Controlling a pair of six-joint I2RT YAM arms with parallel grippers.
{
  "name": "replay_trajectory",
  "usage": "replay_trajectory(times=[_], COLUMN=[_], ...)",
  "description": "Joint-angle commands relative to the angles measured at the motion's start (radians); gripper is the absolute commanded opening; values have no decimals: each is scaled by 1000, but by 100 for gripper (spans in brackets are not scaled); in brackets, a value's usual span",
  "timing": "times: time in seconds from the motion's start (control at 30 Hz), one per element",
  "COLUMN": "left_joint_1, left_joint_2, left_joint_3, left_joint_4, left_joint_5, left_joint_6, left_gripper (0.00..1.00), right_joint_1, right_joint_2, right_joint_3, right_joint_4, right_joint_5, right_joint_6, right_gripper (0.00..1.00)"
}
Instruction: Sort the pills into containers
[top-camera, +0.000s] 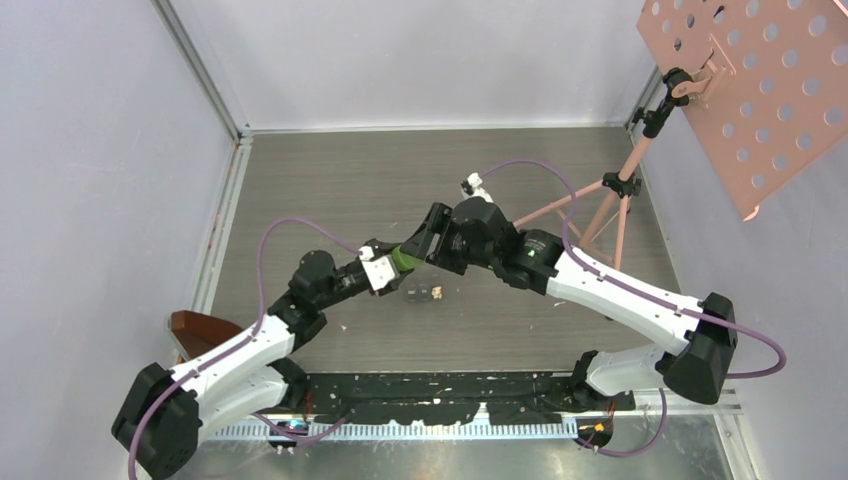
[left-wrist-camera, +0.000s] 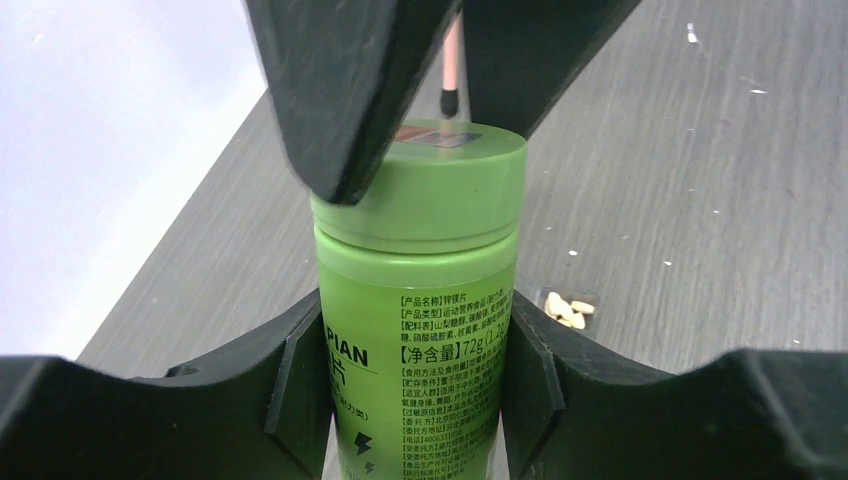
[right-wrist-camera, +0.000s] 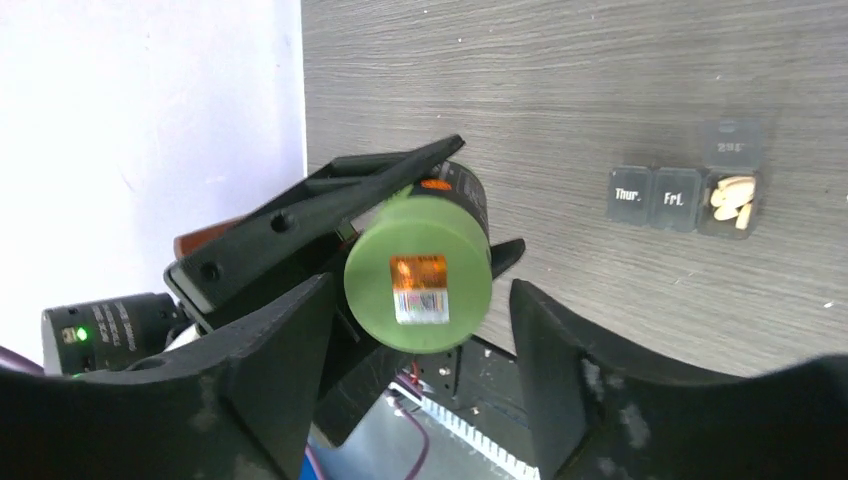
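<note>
Gripping the small green cylindrical plastic bottle (left-wrist-camera: 415, 330) around its labelled body, our left gripper (left-wrist-camera: 415, 400) has a finger pressed against each flank and holds it off the grey wood-grain table (top-camera: 400, 170), near the middle of the scene. Our right gripper (right-wrist-camera: 420, 330) faces the bottle's green screw cap (right-wrist-camera: 418, 272) end-on. Its two dark fingers (right-wrist-camera: 270, 350) stand either side of the cap with daylight between pad and cap on both sides in the right wrist view, so we read those jaws as parted and not yet clamped.

Everything turns on this alignment: the bottle's long axis points straight at the right gripper, cap first, with the orange barcode sticker (right-wrist-camera: 417, 287) centred between its fingers. In the left wrist view the right fingers overlap the cap's rim, so we cannot say for certain that neither one touches it. We judge the step in hand to be screwing the cap back on, left arm bracing and right arm turning.

Just near of the bottle lies the flat dark-grey rectangular pill case (right-wrist-camera: 685, 190), with "Thur." and "Fri." lids shut and one compartment open, holding pale oblong pills (right-wrist-camera: 732, 198).
</note>
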Motion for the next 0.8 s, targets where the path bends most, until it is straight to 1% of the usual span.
replay_trajectory(times=[0.0, 0.07, 0.1, 0.13, 0.17, 0.2, 0.23, 0.27, 0.3, 0.33, 0.37, 0.4, 0.43, 0.47, 0.5, 0.53, 0.57, 0.63, 0.77], left_joint_1=[17, 16, 17, 17, 16, 16, 16, 16, 16, 16, 16, 17, 17, 17, 16, 16, 16, 16, 17], left_joint_2=[-9, -3, 1, 6, 11, 16, 20, 26, 31, 36, 41, 47, 53, 61, 69, 74, 81, 91, 109], left_joint_3=[33, 53, 59, 62, 64, 69, 76, 92, 104, 117, 131, 146, 162, 179, 197, 214, 227, 254, 292], left_joint_4=[38, -6, -16, -19, -21, -28, -43, -61, -88, -104, -134, -158, -183, -212, -245, -274, -303, -361, -450], left_joint_5=[-44, 1, 22, 37, 64, 86, 109, 137, 169, 203, 242, 287, 325, 363, 411, 448, 485, 557, 649], left_joint_6=[-6, -16, -22, -31, -38, -41, -47, -51, -54, -58, -59, -62, -65, -66, -64, -64, -63, -49, -16], left_gripper=[0, 0, 0, 0, 0, 0, 0, 0, 0, 0, 0, 0, 0, 0, 0, 0, 0, 0, 0], right_joint_1=[16, 15, 11, 7, -3, -14, -22, -35, -37, -39, -39, -39, -39, -39, -39, -39, -39, -39, -39], right_joint_2=[-65, -125, -146, -185, -205, -242, -259, -294, -310, -334, -345, -359, -363, -360, -353, -345, -327, -292, -203], right_joint_3=[55, 16, 1, -31, -50, -86, -118, -133, -157, -162, -169, -169, -163, -154, -135, -126, -102, -66, 29], right_joint_4=[-16, 26, 39, 68, 89, 122, 140, 183, 194, 206, 206, 191, 177, 141, 124, 91, 74, 35, -114], right_joint_5=[71, 116, 128, 140, 131, 111, 82, -9, -49, -149, -206, -317, -367, -462, -537, -568, -616, -621, -616], right_joint_6=[-30, -123, -198, -239, -354, -413, -548, -715, -782, -920, -995, -1121, -1180, -1270, -1306, -1374, -1405, -1468, -1595], right_gripper=[90, 98, 97, 96, 96, 95, 95, 95, 95, 96, 96, 96, 97, 97, 98, 98, 98, 98, 100])
